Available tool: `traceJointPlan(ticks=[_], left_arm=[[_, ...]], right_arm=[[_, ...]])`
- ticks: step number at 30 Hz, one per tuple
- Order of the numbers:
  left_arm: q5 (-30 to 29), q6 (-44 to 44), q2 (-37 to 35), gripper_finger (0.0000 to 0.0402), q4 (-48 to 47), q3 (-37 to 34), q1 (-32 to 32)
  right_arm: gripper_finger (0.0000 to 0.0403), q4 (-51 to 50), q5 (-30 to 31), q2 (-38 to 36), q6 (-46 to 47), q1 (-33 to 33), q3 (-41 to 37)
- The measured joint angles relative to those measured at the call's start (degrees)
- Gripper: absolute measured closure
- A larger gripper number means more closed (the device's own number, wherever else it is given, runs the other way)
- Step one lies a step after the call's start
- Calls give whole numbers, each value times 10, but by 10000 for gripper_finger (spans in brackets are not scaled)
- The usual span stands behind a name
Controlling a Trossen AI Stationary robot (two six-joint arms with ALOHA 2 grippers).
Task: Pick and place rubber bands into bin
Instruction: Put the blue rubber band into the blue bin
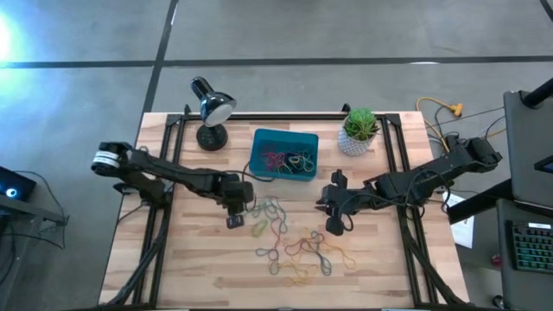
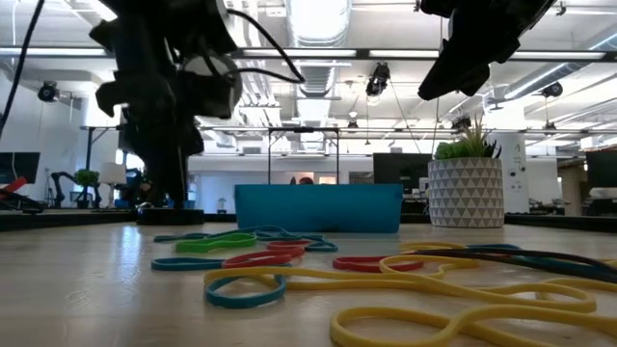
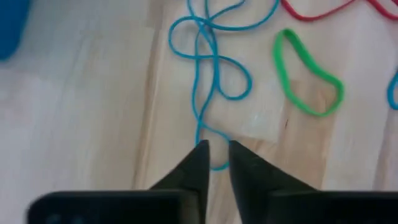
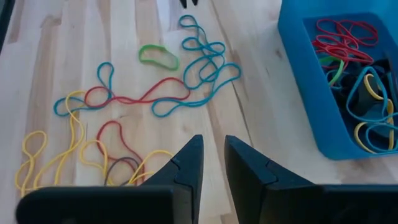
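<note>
Left gripper (image 3: 216, 155) is opening its narrow jaws over a blue rubber band (image 3: 208, 68).
It is risking dragging tangled neighbours; the right gripper (image 4: 213, 152), narrowly parted and empty, is waiting near the bin (image 1: 259, 141).

Overhead looks down; low camera level; wrists close; all share bands (image 1: 294, 246).

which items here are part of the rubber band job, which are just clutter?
Job:
- loose rubber bands on the table
- teal bin, some bands already inside
- left end effector low at a blue band
- right end effector above the table, beside the pile

Clutter:
- desk lamp
- potted plant
- yellow cable off the table's edge
</note>
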Motion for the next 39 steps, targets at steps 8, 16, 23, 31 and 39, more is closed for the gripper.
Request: traceJointPlan(ticks=[8,16,23,31,39], left_arm=[[-2,0,62,255,30,0,0],[-3,-11,89,218,42,1,1],[-5,-41,118,245,55,2,1],[54,-46,180,372,61,3,2],[60,-45,154,400,50,12,1]], right_arm=[[346,9,0,0,2,1,0],[346,9,0,0,7,1,-1],[346,9,0,0,7,0,-1],[346,10,2,0,9,0,-1],[346,9,2,0,13,1,-1]])
